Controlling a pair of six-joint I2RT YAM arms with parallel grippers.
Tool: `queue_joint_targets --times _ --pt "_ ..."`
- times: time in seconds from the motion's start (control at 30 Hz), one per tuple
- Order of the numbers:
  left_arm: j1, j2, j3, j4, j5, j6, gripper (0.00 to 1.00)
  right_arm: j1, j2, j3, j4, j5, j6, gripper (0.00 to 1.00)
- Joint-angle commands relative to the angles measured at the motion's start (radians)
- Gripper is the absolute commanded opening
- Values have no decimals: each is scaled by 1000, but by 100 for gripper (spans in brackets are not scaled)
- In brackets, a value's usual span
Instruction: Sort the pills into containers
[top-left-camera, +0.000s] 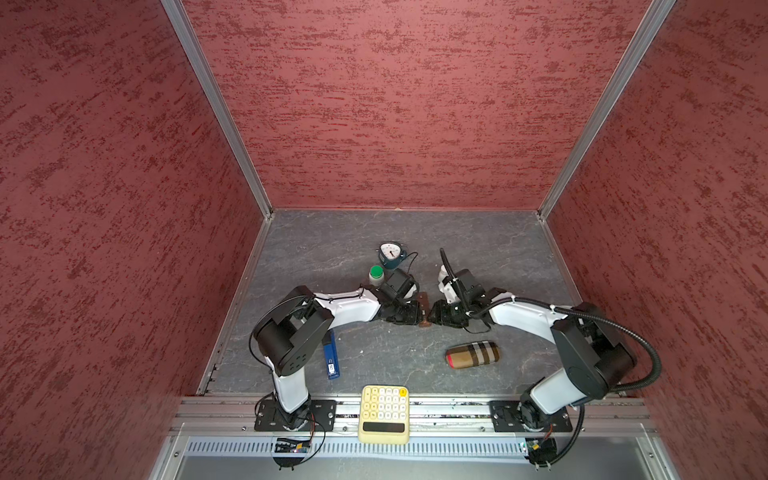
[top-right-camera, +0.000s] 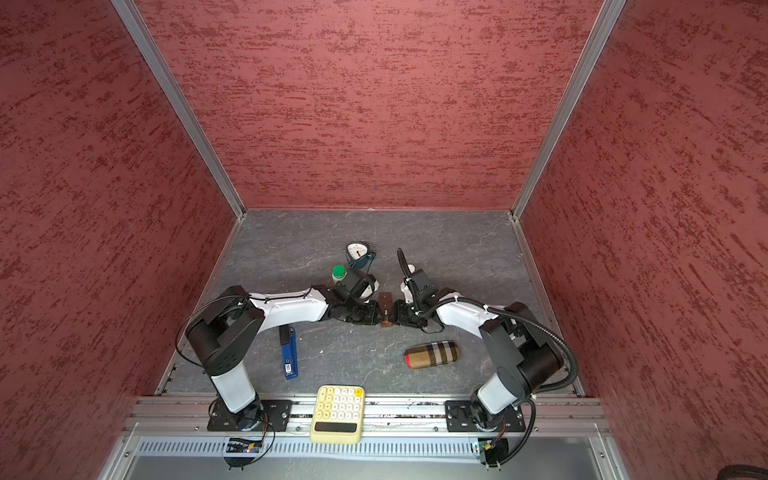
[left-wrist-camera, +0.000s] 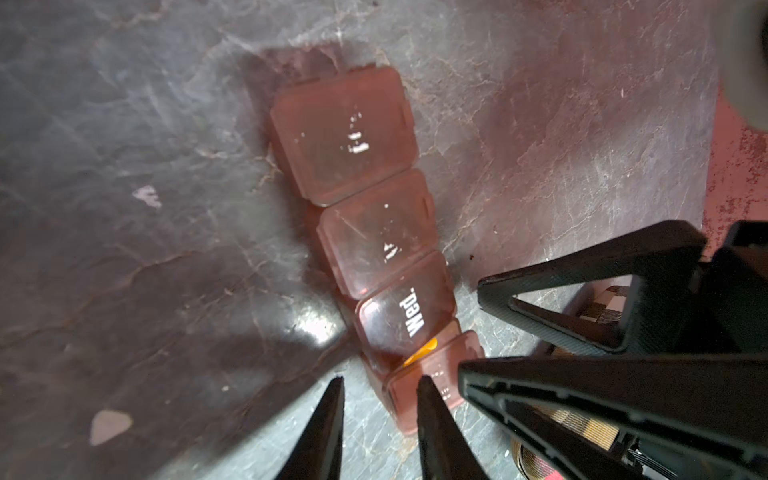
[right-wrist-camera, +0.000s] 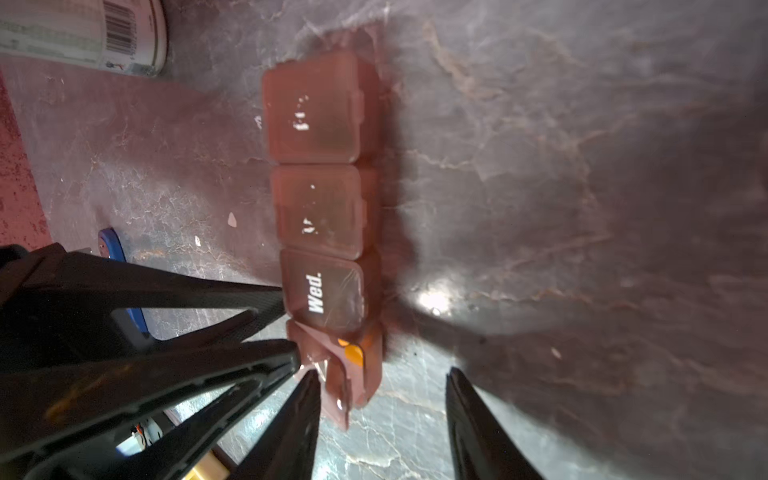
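Orange pill (right-wrist-camera: 353, 353) down in the strip (right-wrist-camera: 320, 208), end box (right-wrist-camera: 371, 374), between my left gripper (left-wrist-camera: 381, 380) (narrow) and right gripper (right-wrist-camera: 383, 372) (wide), both empty. Probably three more to fill.

1. Left arm (top-left-camera: 349, 309): elbow raised, forearm stretched inward, wrist pitched down.
2. Left gripper (left-wrist-camera: 381, 380): fingers narrowly parted, tips low over the table.
3. Right arm (top-left-camera: 523, 316): mirrored pose, reaching inward.
4. Right gripper (right-wrist-camera: 382, 370): fingers spread noticeably wider.
5. The grippers face each other at mid-table, tips close but apart.
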Motion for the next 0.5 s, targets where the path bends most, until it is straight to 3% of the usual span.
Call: queue_joint_targets --times 0.0,0.47 --pt "4 16 13 17 17 -1 30 -7 16 31 38 -29 -17 46" --pt "1 18 1 21 36 -14 28 -12 49 38 40 -62 -23 31"
